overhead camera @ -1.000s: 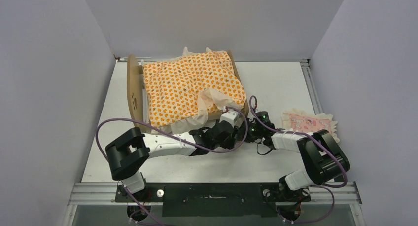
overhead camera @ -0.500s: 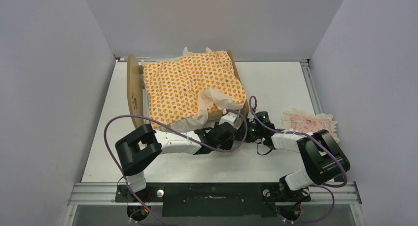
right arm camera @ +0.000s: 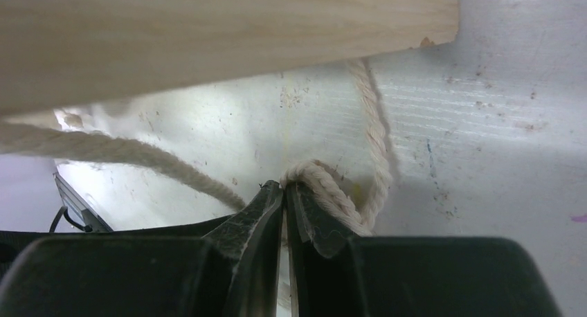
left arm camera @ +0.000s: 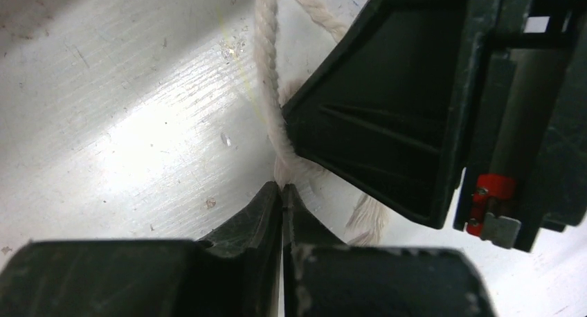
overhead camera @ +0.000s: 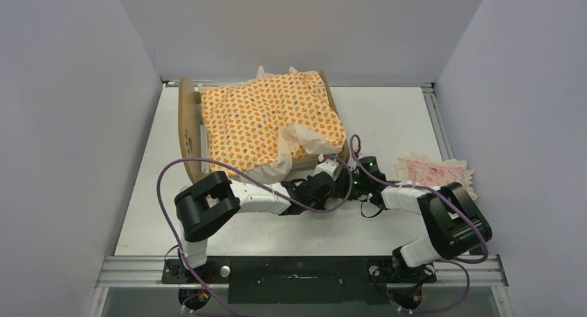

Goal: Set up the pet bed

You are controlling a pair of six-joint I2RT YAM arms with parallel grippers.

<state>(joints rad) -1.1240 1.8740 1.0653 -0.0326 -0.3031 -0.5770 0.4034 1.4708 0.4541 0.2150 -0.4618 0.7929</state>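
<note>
White bench (overhead camera: 387, 116); my left end effector (left arm camera: 282, 187) and right end effector (right arm camera: 284, 185) both clench the cord (right arm camera: 377, 144); pet bed (right arm camera: 208, 33) just ahead, right nearer.

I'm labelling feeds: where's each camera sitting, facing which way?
Top external: above, behind the bases, facing down at table, pet bed; left arm, right arm show.
Left wrist: wrist-mounted, faces down past shut left end effector onto rope.
Right wrist: wrist-mounted, faces past right end effector pinching rope under bed rail.
Both wrists share rope.

A robotics lab cell is showing: bare grey walls (overhead camera: 69, 123) are boxing in the white table (overhead camera: 391, 116) under the jaws.
</note>
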